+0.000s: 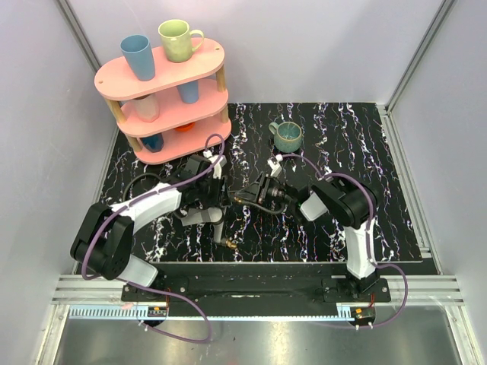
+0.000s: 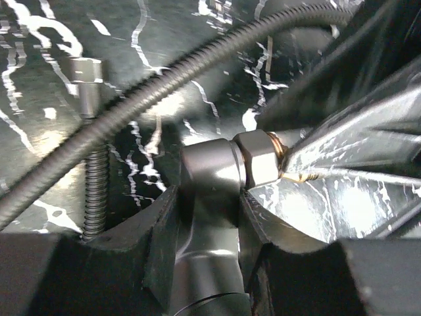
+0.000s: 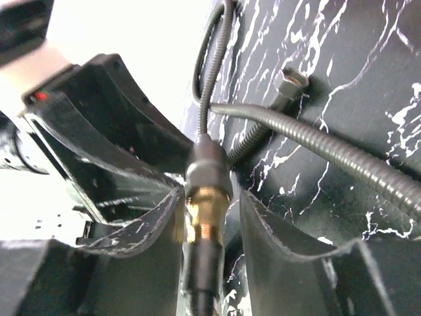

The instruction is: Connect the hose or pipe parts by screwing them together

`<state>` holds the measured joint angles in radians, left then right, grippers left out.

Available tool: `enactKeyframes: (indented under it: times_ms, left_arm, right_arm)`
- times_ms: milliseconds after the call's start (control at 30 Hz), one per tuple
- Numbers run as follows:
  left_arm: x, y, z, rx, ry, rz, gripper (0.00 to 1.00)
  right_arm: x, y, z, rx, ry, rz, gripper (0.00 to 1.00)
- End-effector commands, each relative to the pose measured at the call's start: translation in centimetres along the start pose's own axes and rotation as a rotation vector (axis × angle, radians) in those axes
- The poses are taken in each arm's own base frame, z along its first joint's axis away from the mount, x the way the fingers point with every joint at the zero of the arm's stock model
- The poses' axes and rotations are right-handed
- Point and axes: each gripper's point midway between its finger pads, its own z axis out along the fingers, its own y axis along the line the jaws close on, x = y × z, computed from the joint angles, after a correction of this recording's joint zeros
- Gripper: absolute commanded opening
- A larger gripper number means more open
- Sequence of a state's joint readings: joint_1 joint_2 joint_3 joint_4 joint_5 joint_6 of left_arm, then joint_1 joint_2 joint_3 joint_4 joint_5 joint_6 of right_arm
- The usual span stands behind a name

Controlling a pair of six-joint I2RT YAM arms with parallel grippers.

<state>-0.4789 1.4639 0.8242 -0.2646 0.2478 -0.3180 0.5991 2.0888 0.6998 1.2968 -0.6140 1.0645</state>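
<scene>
My left gripper [image 2: 207,197] is shut on the dark grey stem [image 2: 209,164] of the fan-shaped piece. A grey hex nut [image 2: 260,158] with a brass rim sits at the stem's side, meeting the right gripper's fingers [image 2: 355,145]. In the right wrist view that same joint, a grey collar over a brass threaded fitting [image 3: 207,210], stands between the jaws of my right gripper [image 3: 210,197]. The left finger touches it and the right finger stands apart, so the gripper is open. A thin black hose [image 3: 316,141] curls across the mat. From above, both grippers [image 1: 217,196] [image 1: 249,195] meet mid-table.
A loose hose end with a metal fitting [image 2: 85,72] lies on the black marbled mat [image 1: 342,129]. Another brass end [image 1: 228,244] lies near the front edge. A teal mug [image 1: 288,135] stands behind the right gripper. A pink shelf with cups [image 1: 163,91] fills the back left.
</scene>
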Motion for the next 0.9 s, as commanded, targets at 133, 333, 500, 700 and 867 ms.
enactKeyframes:
  times_ms: [133, 333, 500, 700, 867]
  left_arm:
    - [-2.8, -4.7, -2.6, 0.206, -0.051, 0.083, 0.00]
    - [-2.3, -4.6, -3.0, 0.209, 0.024, 0.050, 0.00]
    - [-1.7, -5.2, -2.7, 0.247, 0.094, 0.042, 0.00]
    - [-1.8, -5.5, -2.6, 0.267, 0.134, 0.051, 0.00]
    - [-1.9, -5.6, -2.5, 0.265, 0.157, 0.045, 0.00]
  right_arm:
    - [-7.0, 3.3, -2.9, 0.081, -0.207, -0.498, 0.66]
    - [-9.0, 5.2, -4.1, 0.181, -0.129, -0.984, 0.70]
    - [-5.8, 8.0, -6.1, 0.020, -0.071, -1.591, 0.73]
    - [-2.4, 8.1, -6.4, 0.010, 0.065, -1.938, 0.72]
    - [-0.4, 8.0, -5.8, -0.030, 0.197, -1.970, 0.72]
